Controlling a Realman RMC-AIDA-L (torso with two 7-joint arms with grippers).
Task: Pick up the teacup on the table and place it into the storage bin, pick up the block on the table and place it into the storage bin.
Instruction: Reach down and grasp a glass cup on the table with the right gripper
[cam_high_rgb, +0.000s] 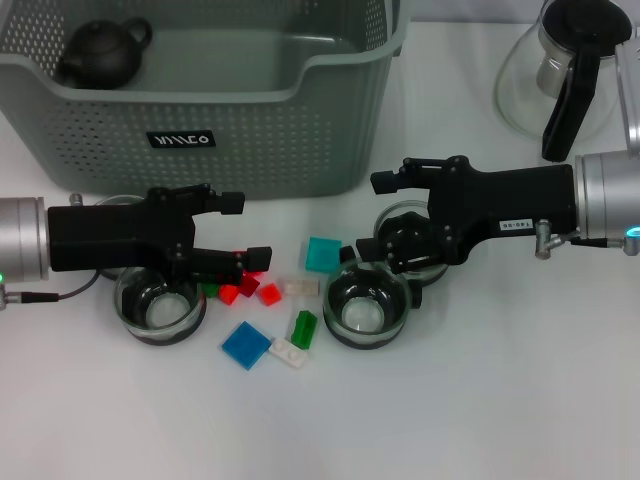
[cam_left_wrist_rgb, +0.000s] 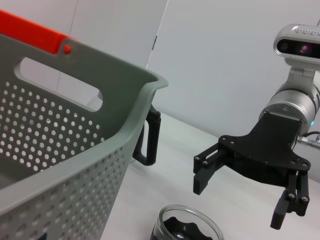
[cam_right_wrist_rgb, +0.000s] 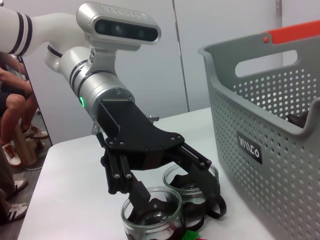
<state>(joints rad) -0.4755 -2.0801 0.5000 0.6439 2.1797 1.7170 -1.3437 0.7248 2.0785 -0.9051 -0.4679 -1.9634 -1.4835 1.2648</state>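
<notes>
Fingers on both grippers are spread wide and holding nothing; the left gripper (cam_high_rgb: 235, 232) hangs low over a glass teacup (cam_high_rgb: 160, 305) on its side of the table (cam_high_rgb: 450, 410), and the right gripper (cam_high_rgb: 385, 215) sits just above and behind another glass teacup (cam_high_rgb: 366, 308), with a third cup (cam_high_rgb: 408, 240) tucked under it; both arms reach in level from the sides, fingers pointing toward the middle.

Blocks are scattered on the table between the two cups: a blue square tile (cam_high_rgb: 245, 345) lying flat, a teal block (cam_high_rgb: 323, 254), a green block (cam_high_rgb: 303, 328) with its long side running toward the bin, two white ones (cam_high_rgb: 289, 351) and a few red bits (cam_high_rgb: 262, 291) near the left fingers.

Storage bin (cam_high_rgb: 250, 130) stands at the back, dipped rim facing the arms, black label on front; a dark teapot (cam_high_rgb: 100, 52) sits in its far left corner, spout toward the left.

White table, plain pale walls; glass coffee pot (cam_high_rgb: 565, 70) with a black handle at the far right; from the right wrist view someone's legs (cam_right_wrist_rgb: 17, 115) show by the wall.
</notes>
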